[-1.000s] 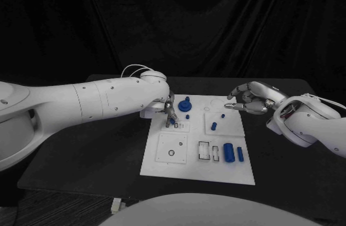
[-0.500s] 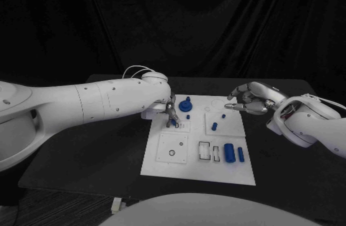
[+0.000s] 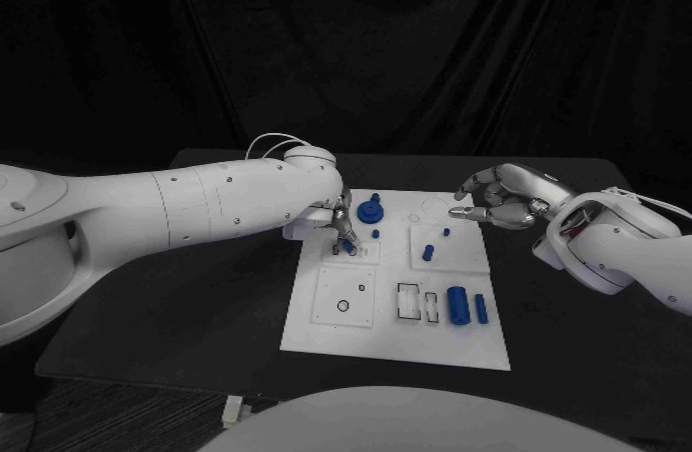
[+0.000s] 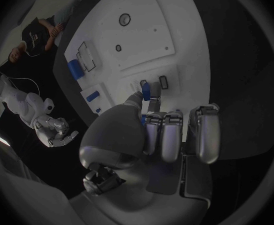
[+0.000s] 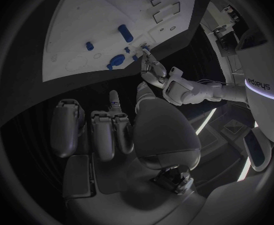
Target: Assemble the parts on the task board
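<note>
The white task board [image 3: 364, 330] lies mid-table. My left hand [image 3: 338, 224] is over the board's far left corner, pinching a small blue part [image 4: 146, 90] just above the narrow slots [image 4: 162, 81] there. My right hand [image 3: 498, 198] hovers off the board's far right corner with its fingers curled in and nothing in them. On the board are a round blue knob [image 3: 371, 212], a short blue peg [image 3: 446, 233], a slanted blue piece [image 3: 430, 253], a thick blue cylinder [image 3: 457, 305] and a slim blue bar [image 3: 480, 309]. The right wrist view shows the board [image 5: 87, 25] and my left hand [image 5: 154, 70].
The black table [image 3: 216, 302] extends around the board on both sides. An outlined square with a small ring [image 3: 343, 306] and empty rectangular slots [image 3: 410, 301] sit on the near half of the board.
</note>
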You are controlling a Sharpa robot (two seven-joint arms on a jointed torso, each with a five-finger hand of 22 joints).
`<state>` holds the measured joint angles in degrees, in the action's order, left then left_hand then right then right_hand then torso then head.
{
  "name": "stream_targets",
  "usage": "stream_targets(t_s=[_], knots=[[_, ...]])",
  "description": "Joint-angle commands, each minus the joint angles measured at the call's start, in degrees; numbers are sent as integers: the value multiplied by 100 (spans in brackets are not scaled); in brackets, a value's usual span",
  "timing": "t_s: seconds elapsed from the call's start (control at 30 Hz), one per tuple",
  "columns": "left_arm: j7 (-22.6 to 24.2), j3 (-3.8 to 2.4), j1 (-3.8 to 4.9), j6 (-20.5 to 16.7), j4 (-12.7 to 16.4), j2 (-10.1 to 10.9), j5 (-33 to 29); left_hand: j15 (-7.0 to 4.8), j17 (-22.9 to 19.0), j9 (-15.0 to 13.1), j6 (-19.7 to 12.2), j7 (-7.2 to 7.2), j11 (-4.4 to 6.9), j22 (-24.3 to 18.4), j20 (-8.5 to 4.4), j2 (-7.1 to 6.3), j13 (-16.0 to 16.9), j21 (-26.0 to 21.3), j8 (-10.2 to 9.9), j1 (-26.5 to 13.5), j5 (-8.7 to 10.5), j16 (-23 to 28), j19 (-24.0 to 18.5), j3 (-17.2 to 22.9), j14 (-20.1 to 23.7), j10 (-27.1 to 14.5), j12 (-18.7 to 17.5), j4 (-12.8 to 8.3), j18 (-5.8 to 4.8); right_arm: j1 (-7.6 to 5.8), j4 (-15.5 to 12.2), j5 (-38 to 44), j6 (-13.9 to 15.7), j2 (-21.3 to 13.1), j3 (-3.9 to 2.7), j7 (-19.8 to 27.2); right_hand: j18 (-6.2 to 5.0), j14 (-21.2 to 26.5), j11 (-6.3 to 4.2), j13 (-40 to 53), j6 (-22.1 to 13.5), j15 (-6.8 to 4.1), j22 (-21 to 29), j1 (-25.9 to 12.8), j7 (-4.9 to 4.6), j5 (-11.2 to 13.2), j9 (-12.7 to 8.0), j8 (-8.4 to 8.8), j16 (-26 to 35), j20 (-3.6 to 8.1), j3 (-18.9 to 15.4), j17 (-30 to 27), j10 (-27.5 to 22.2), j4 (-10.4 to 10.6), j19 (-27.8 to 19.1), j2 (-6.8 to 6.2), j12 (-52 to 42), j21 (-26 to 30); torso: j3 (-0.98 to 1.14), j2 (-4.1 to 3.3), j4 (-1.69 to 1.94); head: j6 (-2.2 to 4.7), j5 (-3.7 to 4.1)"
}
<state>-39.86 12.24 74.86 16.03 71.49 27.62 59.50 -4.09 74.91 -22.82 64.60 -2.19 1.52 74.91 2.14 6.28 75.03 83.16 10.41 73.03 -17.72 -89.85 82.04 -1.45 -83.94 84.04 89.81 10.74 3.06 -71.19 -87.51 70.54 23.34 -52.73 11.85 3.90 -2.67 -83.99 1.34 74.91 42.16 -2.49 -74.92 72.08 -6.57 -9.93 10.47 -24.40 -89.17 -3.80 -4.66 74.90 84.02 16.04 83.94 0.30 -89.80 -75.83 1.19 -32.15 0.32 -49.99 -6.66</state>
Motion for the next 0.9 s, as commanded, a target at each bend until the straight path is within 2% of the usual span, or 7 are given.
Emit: stream_targets(t_s=[0.03,0.43,0.73,0.83,0.87,0.9], knots=[[54,-4,-19,-10,-11,-37,-6,-46,1509,-6,20,-15,29,449,-22,-18,1497,-22,-20,-55,-11,-15,5,44,-606,596,19,3,-17,13,-14,6,-30,-9,-4,-116,-74,-561,33,1509,39,32,-1053,59,-8,-29,-9,-23,28,-20,-32,1383,598,-5,-24,2,-20,33,-1,4,-2,-1,-17],[66,-4,-57,-18,-55,-75,-6,-44,1509,-9,10,-23,24,448,-20,-33,1497,-27,-37,-72,-9,-15,4,75,-606,596,19,20,-16,16,-27,6,-25,-28,-4,-123,-74,-561,33,1509,39,32,-1053,59,-8,-29,-9,-23,28,-20,-32,1383,598,-5,-24,2,-20,33,0,3,2,-1,5],[59,-4,-70,-3,-67,-89,-6,-41,1509,-13,8,-27,20,447,-18,-51,1497,-31,-47,-89,9,-15,4,93,-606,596,19,34,-16,16,-31,6,-26,-27,-4,-124,-76,-557,34,1509,41,32,-1050,62,-8,-28,-10,-22,39,-21,-36,1369,598,-2,-28,2,-20,41,0,-2,-2,-1,-9],[56,-4,-74,0,-69,-90,-6,-36,1509,-26,14,-32,15,441,-12,-89,1497,-43,-66,-124,109,-15,-2,141,-606,596,19,62,-14,17,-33,6,-28,-28,-4,-125,-76,-557,34,1509,41,32,-1050,62,-8,-28,-10,-22,39,-21,-36,1369,598,-2,-28,2,-20,41,2,-3,0,-1,-12],[55,-4,-75,3,-70,-90,-6,-33,1509,-30,13,-35,13,445,-10,-100,1497,-44,-75,-143,175,-15,1,155,-606,596,19,78,-15,17,-33,6,-28,-29,-4,-125,-76,-557,34,1509,41,32,-1050,62,-8,-28,-10,-22,39,-21,-36,1369,598,-2,-28,2,-20,41,1,-3,0,-1,-10],[55,-4,-77,4,-71,-89,-6,-29,1509,-42,18,-40,8,448,-6,-119,1497,-48,-89,-182,333,-15,3,182,-606,596,19,109,-15,17,-34,6,-28,-30,-4,-125,-76,-557,34,1509,41,32,-1050,62,-8,-28,-10,-22,39,-21,-36,1369,598,-2,-28,2,-20,41,1,-2,0,-1,-10]])
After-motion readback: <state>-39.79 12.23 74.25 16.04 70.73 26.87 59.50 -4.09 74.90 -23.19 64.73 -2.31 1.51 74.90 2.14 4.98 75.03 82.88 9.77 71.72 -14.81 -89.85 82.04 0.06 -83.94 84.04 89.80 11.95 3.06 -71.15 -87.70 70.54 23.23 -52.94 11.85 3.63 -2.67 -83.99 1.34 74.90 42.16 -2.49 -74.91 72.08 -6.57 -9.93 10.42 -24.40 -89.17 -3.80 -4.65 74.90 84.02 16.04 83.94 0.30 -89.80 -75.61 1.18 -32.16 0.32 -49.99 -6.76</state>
